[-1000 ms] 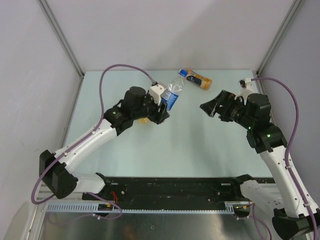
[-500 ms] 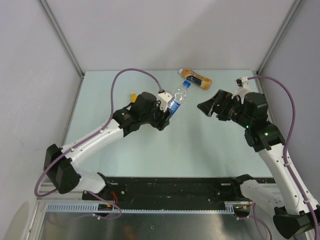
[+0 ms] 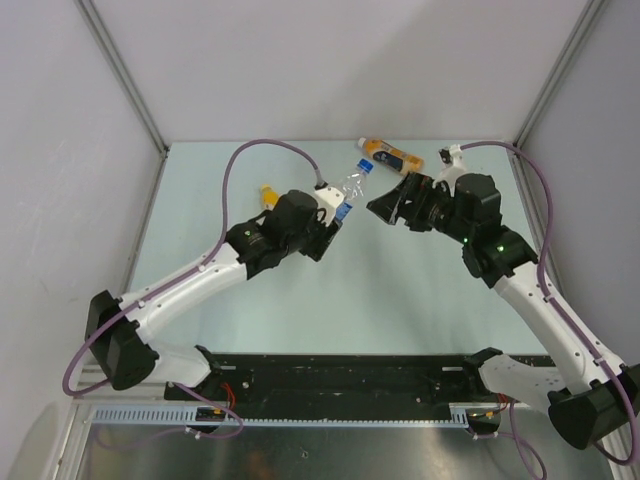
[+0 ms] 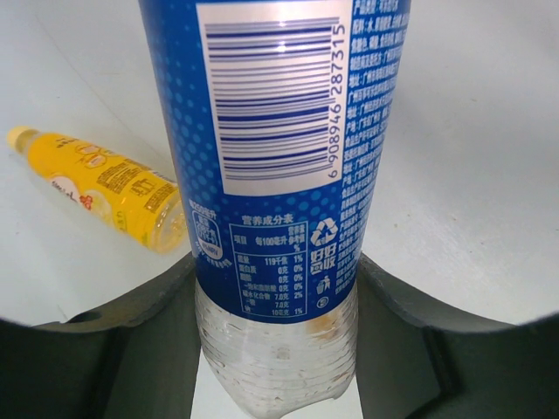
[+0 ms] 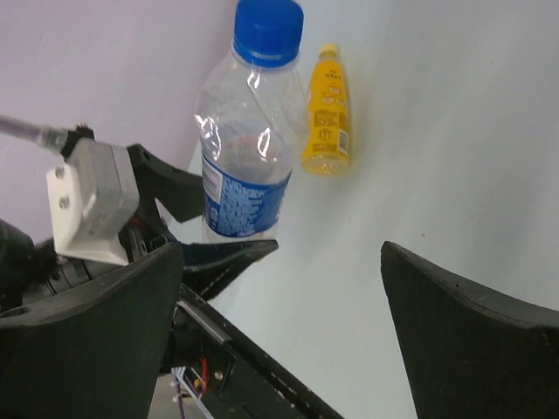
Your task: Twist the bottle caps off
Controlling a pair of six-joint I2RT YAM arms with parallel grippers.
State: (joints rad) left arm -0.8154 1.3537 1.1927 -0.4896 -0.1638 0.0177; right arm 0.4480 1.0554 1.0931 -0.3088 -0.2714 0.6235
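My left gripper (image 3: 336, 212) (image 4: 275, 349) is shut on the lower body of the clear bottle with the blue label (image 3: 349, 190) (image 4: 279, 131) (image 5: 244, 166), held off the table. Its blue cap (image 3: 366, 166) (image 5: 267, 30) points up and to the right. My right gripper (image 3: 385, 205) (image 5: 279, 332) stands open just right of the bottle, apart from the cap. The yellow bottle (image 3: 268, 192) (image 4: 105, 188) (image 5: 325, 113) lies on the table with its yellow cap (image 4: 17, 137) (image 5: 328, 51) on. The orange bottle (image 3: 397, 157) with a white cap (image 3: 363, 143) lies at the back.
The pale table (image 3: 400, 290) is walled at the left, back and right. A black rail (image 3: 340, 375) runs along the near edge between the arm bases. The left arm's purple cable (image 3: 240, 160) loops above the table's left part.
The right gripper has moved left, close to the held bottle's cap. The left arm has shifted, uncovering the yellow bottle, and the clear bottle stays in its grip.
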